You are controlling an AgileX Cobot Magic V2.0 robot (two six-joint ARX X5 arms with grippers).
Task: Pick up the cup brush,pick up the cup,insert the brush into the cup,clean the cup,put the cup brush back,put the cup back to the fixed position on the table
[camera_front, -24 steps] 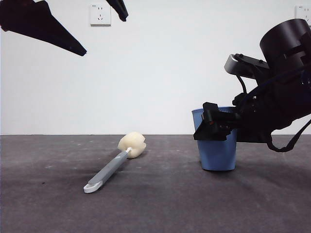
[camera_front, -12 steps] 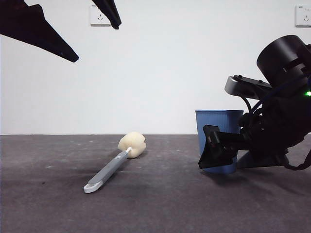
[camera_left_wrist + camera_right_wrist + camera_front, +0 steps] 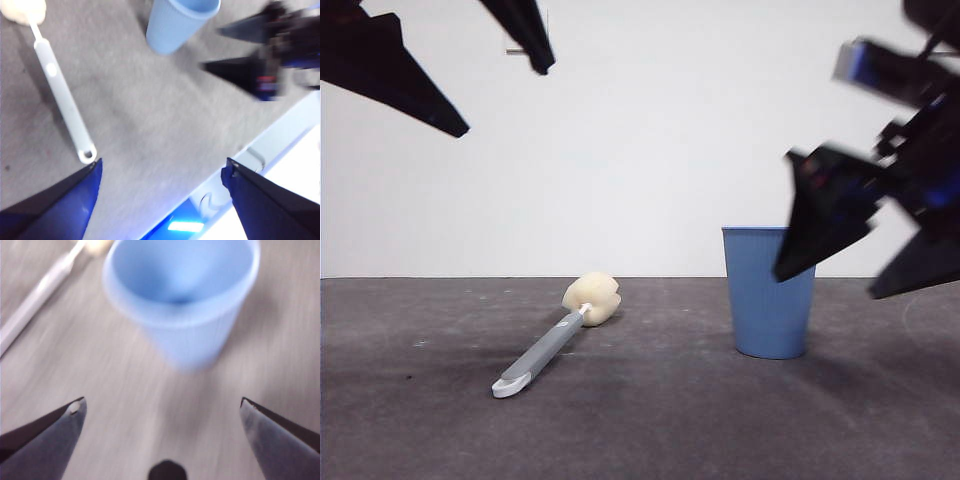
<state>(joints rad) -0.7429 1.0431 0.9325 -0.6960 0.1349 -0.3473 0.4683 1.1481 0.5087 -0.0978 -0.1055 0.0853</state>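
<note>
The cup (image 3: 769,292) stood upright on the bench (image 3: 650,420), just ahead of the spread, empty right fingers (image 3: 160,412). The brush (image 3: 556,338) lay flat, handle end nearer the spread left fingers (image 3: 161,172).

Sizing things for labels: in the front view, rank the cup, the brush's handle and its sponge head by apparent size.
1. The cup, largest.
2. The handle, long but thin; it lies angled toward the camera, so its length is unsure.
3. The sponge head, smallest.
</note>
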